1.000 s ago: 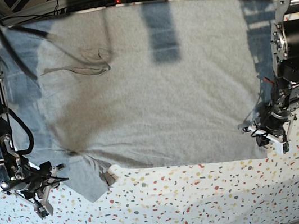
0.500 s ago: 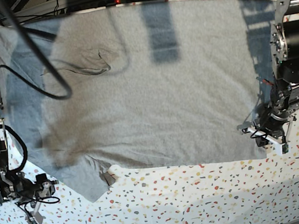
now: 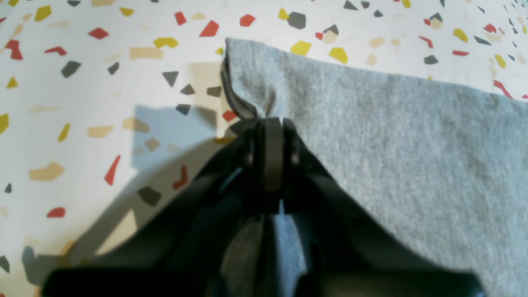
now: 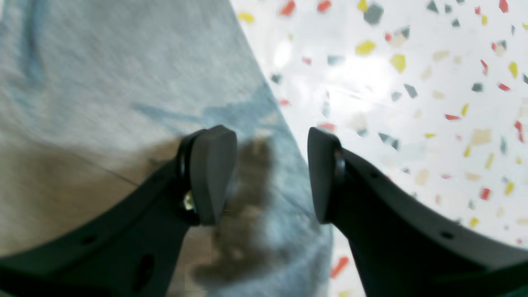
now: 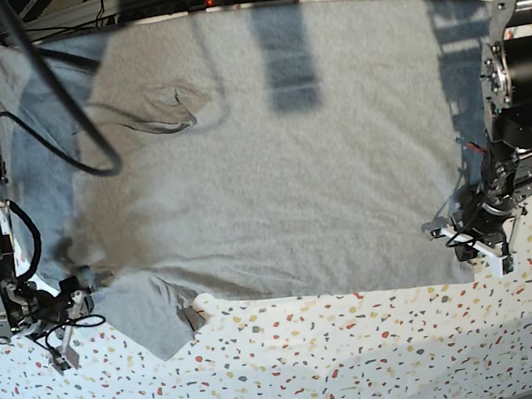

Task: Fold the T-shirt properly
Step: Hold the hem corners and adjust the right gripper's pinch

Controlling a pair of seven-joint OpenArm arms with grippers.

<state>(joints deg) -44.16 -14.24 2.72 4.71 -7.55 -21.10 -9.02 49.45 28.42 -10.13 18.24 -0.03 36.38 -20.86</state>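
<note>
Lay spread flat over the far and middle part of the table point(image 5: 370, 345), the T-shirt point(image 5: 270, 158), front hem near the bare speckled front strip. Left claw point(image 3: 270, 123) pressed together, pinching the hem corner, probably to lift for a fold. Right claw point(image 4: 268, 173) spread wide, empty, above the sleeve edge. Plenty of free table along the front edge.

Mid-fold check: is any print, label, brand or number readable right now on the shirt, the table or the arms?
None: no text can be read in any view.
T-shirt: plain grey side up, no lettering or tag showing.
Table: only coloured speckles, no writing.
Left gripper, shut on the shirt's corner: bare black, no marking.
Right gripper, open: bare black, no marking.
</note>
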